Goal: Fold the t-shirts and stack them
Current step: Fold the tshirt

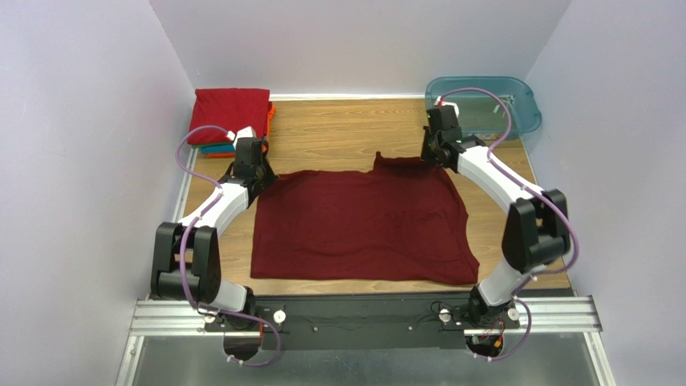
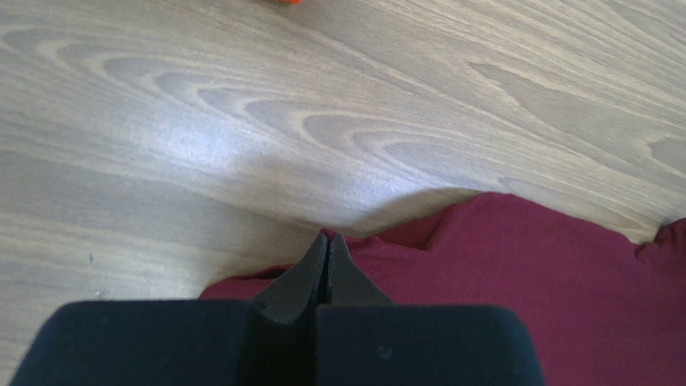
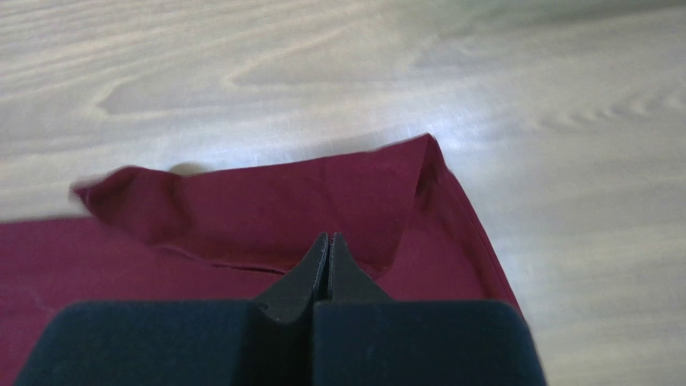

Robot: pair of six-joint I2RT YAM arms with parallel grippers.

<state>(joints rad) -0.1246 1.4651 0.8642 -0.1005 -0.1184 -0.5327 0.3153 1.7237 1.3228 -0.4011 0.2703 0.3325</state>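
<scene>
Now, nearest the robot, the maroon shirt (image 1: 358,225) lies spread flat on the table (image 1: 346,129). Its near hem runs left to right, and so does its long axis.

At the shirt's far edge, each arm has the corner on its own side. The left gripper (image 2: 328,241) is clamped on the far-left corner, with a bit of cloth showing at its tips and the edge raised off the wood. The right gripper (image 3: 328,240) is pinched shut on the far-right corner, which tents up toward it.

So the whole shirt lies on the near side of both hands. I judge the coming fold turns on that: the far edge would be drawn toward the near hem, with both arms moving evenly so the crease follows the long axis.

Beyond the left gripper, apart from it, sits the stack (image 1: 229,121) of folded shirts, red on top. The tub (image 1: 483,104) stands in the far right corner.
</scene>
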